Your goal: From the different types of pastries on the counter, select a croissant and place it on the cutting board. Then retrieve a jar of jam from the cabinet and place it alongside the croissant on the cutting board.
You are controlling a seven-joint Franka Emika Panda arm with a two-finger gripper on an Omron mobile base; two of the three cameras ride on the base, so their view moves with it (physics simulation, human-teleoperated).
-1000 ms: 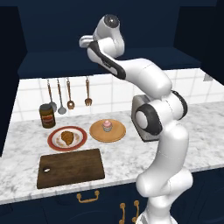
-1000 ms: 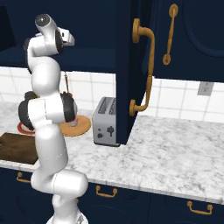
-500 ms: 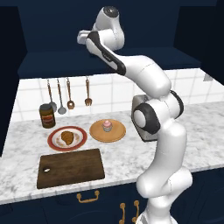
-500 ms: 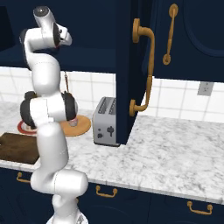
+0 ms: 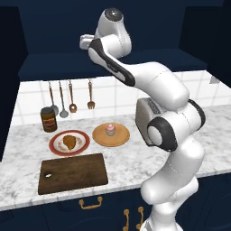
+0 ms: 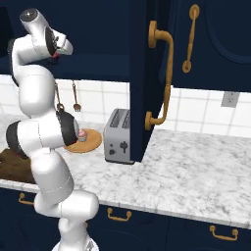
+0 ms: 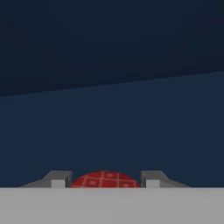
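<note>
inside cabinet (image 7: 109,131), jam jar (image 7: 105,180) sits between claw (image 7: 105,181) tips.

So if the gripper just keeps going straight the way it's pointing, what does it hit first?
Probably the jar of jam: its red top sits right between the fingertips of the gripper, very close. Past it lies just the cabinet's dark navy recess, though depth is hard to judge there.

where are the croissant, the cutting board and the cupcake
croissant (image 5: 69,141), left base view, middle of the pastry on the red-rimmed plate
cutting board (image 5: 76,173), left base view, bare centre of the dark board
cupcake (image 5: 110,130), left base view, its pink frosting
</note>
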